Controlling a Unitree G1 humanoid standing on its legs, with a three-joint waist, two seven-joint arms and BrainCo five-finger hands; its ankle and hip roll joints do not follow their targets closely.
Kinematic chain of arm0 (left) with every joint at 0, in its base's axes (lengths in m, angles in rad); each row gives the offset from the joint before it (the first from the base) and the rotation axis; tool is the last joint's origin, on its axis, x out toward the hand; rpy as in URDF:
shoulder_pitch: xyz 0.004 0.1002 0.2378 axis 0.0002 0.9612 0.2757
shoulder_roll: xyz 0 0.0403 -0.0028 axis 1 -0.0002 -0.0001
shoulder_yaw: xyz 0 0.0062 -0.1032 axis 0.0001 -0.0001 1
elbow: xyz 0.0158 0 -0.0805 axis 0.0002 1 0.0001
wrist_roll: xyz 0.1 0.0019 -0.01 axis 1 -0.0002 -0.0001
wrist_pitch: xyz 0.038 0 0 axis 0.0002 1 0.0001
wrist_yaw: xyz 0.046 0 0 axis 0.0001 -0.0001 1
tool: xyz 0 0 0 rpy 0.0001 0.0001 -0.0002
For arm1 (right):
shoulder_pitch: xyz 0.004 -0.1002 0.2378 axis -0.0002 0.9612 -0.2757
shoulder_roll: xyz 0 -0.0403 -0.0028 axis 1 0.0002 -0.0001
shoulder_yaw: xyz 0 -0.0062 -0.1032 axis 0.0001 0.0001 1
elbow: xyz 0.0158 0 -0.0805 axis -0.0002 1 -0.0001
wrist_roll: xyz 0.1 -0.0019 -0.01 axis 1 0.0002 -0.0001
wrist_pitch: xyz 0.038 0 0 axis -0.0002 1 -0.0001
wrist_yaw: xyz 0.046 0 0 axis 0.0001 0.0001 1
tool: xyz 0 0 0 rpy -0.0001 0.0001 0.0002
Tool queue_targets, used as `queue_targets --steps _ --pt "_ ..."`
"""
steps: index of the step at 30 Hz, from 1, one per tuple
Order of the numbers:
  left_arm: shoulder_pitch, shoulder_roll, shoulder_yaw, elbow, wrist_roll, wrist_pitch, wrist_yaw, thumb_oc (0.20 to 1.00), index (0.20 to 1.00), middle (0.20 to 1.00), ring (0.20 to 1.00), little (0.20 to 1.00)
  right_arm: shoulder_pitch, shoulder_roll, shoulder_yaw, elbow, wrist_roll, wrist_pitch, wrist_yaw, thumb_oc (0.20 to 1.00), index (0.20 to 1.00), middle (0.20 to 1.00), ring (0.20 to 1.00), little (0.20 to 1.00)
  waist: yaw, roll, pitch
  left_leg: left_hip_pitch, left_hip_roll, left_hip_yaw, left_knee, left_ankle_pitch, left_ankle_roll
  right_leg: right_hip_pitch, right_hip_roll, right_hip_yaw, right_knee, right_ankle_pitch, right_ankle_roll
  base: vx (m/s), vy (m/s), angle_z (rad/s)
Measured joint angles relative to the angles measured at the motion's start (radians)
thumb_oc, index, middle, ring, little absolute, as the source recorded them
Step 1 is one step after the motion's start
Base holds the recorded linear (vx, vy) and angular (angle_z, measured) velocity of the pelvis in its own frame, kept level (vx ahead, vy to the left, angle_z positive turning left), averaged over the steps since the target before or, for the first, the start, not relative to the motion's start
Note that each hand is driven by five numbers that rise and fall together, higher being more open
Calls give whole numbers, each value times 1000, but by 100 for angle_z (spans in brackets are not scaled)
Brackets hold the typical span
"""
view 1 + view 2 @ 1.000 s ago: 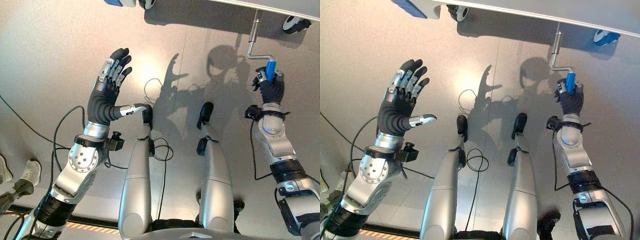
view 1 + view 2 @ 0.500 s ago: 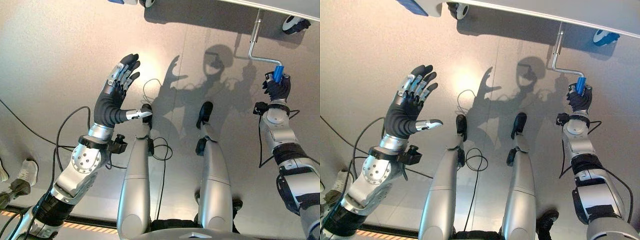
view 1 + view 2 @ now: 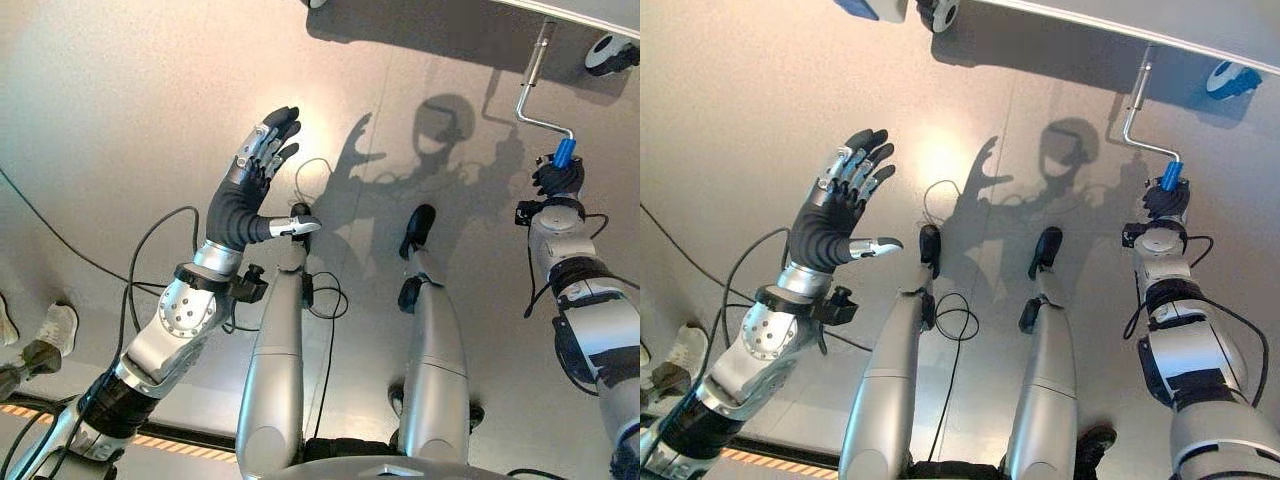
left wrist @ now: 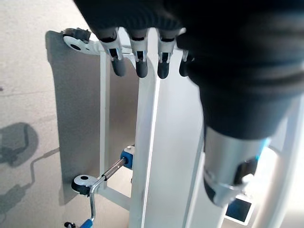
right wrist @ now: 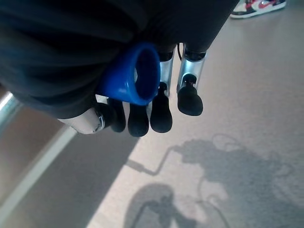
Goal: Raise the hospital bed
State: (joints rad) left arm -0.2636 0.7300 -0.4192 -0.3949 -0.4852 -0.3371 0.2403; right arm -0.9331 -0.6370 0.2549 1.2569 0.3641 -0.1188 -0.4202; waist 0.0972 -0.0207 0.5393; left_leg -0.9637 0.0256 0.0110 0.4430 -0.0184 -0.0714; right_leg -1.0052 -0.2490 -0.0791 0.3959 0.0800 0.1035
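Left hand (image 3: 262,165) is hovering over bare floor, fingers spread, holding nothing. Further out, right hand (image 3: 1164,200) is curling round the crank's blue handle (image 3: 564,152) under the bed frame (image 3: 1160,25). Arm's reaching far; the handle could slip out.

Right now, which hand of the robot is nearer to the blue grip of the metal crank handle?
The right hand: its fingers are curled round the blue grip of the metal crank handle. The left hand is raised open, far across on the robot's left side, touching nothing.
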Motion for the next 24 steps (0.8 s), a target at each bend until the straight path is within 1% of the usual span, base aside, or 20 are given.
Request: queue_targets --steps 4,6,8,9,11,12,13,16,17,18,20,21,22,24 --pt "-20 -8 10 20 0 0 -2 1000 1000 1000 1000 1000 -8 -14 27 24 -2 40 7 200 200 200 200 200 7 3 0 -17 -8 -23 4 8 -7 -13 -10 -24 32 -20 -7 4 21 14" --pt "-18 -8 9 28 0 0 -2 1000 1000 1000 1000 1000 -11 -15 34 24 -4 49 8 200 200 200 200 200 13 3 0 -18 -10 -25 6 8 -7 -17 -13 -25 41 -25 -8 9 23 6" --pt "-20 -17 9 30 0 0 -2 1000 1000 1000 1000 1000 -20 -24 39 47 -31 62 12 200 200 200 200 200 20 10 0 -28 -13 -30 13 8 -7 -27 -17 -26 56 -34 -10 59 -5 8" --pt "-19 -28 9 34 0 1 -2 1000 1000 1000 1000 1000 -44 -31 62 66 -40 70 16 200 200 200 200 200 26 21 1 -31 -16 -39 22 6 -10 -30 -21 -27 72 -46 -11 17 22 11" --pt "-23 -61 8 45 -1 2 -1 1000 1000 1000 1000 1000 -56 -33 73 100 -43 94 20 200 200 200 200 200 38 45 -5 -38 -20 -51 33 6 -11 -33 -31 -38 99 -54 -8 -6 32 18" --pt "-22 -65 9 44 -1 2 -2 1000 1000 1000 1000 1000 -54 -43 75 109 -49 103 23 200 200 200 200 200 38 48 -5 -37 -21 -54 35 5 -12 -33 -31 -46 105 -63 -13 9 13 16" --pt "-24 -72 8 47 -1 3 -2 1000 1000 1000 1000 1000 -68 -46 76 128 -70 117 26 200 200 200 200 200 43 57 -6 -44 -23 -61 38 3 -15 -39 -34 -45 114 -70 -17 51 2 9" --pt "-43 -83 5 60 -1 3 -3 1000 1000 1000 1000 1000 -88 -49 76 131 -80 131 28 200 200 200 200 200 53 65 -7 -60 -25 -67 42 13 -17 -54 -34 -44 122 -63 -14 11 17 3" --pt "-49 -84 5 63 -2 3 -2 1000 1000 1000 1000 1000 -101 -48 76 140 -83 138 29 200 200 200 200 200 55 66 -7 -64 -25 -66 43 12 -18 -59 -34 -46 124 -67 -20 0 0 0" --pt "-53 -85 5 67 -2 8 -3 1000 1000 1000 1000 1000 -119 -46 87 157 -100 160 38 200 200 200 200 200 57 69 -7 -64 -27 -68 42 12 -18 -62 -35 -43 131 -70 -21 -38 39 2" --pt "-56 -90 5 66 -4 8 -3 1000 1000 1000 1000 1000 -130 -51 115 176 -122 171 44 200 200 200 200 200 63 74 -7 -71 -27 -71 43 19 -19 -68 -36 -48 134 -68 -23 55 29 5" --pt "-59 -98 8 70 -6 9 -3 1000 1000 1000 1000 1000 -138 -53 133 178 -139 178 46 200 200 200 200 200 59 80 -6 -75 -28 -74 44 13 -17 -70 -38 -49 140 -73 -24 13 28 5" --pt "-62 -102 5 75 -8 9 -3 1000 1000 1000 1000 1000 -138 -53 140 178 -147 184 47 200 200 200 200 200 62 82 -8 -79 -28 -76 45 22 -21 -73 -37 -52 136 -69 -24 -42 44 5" --pt "-63 -105 5 82 -8 11 -3 1000 1000 1000 1000 1000 -149 -50 155 182 -162 198 48 200 200 200 200 200 62 90 -8 -81 -27 -77 46 22 -22 -74 -38 -55 141 -71 -26 16 24 1"
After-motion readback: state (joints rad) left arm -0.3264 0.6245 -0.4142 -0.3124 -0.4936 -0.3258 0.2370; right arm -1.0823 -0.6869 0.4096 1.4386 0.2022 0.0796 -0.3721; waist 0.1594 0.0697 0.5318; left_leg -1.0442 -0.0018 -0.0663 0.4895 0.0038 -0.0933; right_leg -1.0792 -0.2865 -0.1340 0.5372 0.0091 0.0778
